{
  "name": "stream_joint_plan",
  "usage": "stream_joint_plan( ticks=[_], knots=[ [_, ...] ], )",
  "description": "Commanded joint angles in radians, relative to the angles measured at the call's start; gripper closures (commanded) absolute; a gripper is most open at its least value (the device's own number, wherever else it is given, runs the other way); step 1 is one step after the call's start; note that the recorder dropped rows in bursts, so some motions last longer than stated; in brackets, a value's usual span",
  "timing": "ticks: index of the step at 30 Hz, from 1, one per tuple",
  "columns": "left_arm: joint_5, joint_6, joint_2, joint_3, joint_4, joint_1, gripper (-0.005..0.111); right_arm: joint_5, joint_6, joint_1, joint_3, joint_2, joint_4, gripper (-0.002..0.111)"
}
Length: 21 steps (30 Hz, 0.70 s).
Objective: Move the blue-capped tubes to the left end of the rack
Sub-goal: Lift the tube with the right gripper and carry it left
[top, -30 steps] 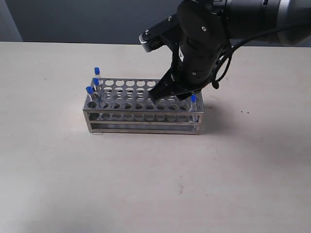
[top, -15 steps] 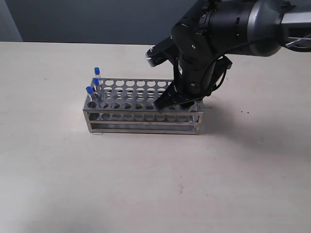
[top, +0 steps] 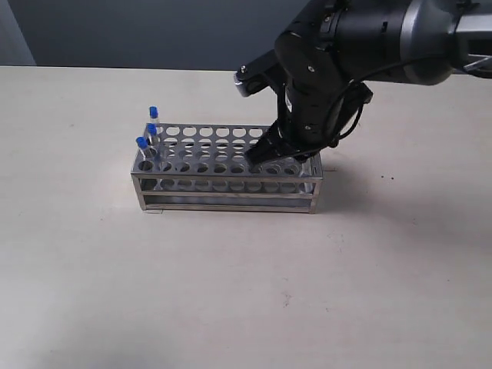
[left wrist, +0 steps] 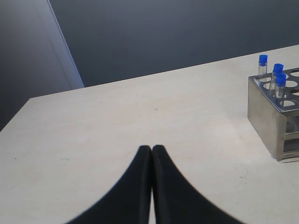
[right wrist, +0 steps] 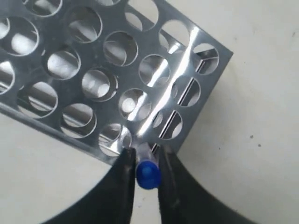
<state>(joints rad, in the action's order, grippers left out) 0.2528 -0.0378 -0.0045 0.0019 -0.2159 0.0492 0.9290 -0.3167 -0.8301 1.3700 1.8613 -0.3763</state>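
The steel rack [top: 223, 181] stands mid-table. Three blue-capped tubes [top: 151, 131] stand in its left-end holes, also in the left wrist view as tubes [left wrist: 278, 70] in the rack [left wrist: 266, 112]. The fourth tube [right wrist: 148, 173] sits in a hole at a corner of the rack [right wrist: 223, 52]. My right gripper [right wrist: 146, 157] is shut on it just below its blue cap. In the exterior view the right gripper [top: 284, 157] is down on the rack's right end and hides that tube. My left gripper [left wrist: 152, 148] is shut and empty over bare table, away from the rack.
The beige table [top: 231, 292] lies around the rack. A dark wall [left wrist: 187, 32] runs behind the table's far edge. The right arm's black wrist [top: 323, 69] hangs over the right third of the rack.
The right gripper has come down onto the rack's right end and now covers the tube that showed there a second ago. The three tubes at the left end have not moved.
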Motion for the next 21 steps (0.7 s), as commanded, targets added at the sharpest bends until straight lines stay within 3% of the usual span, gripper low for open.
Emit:
stream_joint_plan(
  ticks=[1, 14, 21],
  knots=[
    [-0.013, -0.003, 0.004, -0.002, -0.006, 0.006, 0.106, -0.009, -0.002, 0.002, -0.001, -0.056, -0.008, 0.108],
    [-0.013, -0.003, 0.004, -0.002, -0.006, 0.006, 0.106, -0.030, 0.027, 0.002, 0.001, -0.195, 0.049, 0.108],
    [-0.013, -0.003, 0.004, -0.002, -0.006, 0.006, 0.106, -0.133, 0.176, 0.002, 0.001, -0.239, 0.223, 0.108]
  ],
)
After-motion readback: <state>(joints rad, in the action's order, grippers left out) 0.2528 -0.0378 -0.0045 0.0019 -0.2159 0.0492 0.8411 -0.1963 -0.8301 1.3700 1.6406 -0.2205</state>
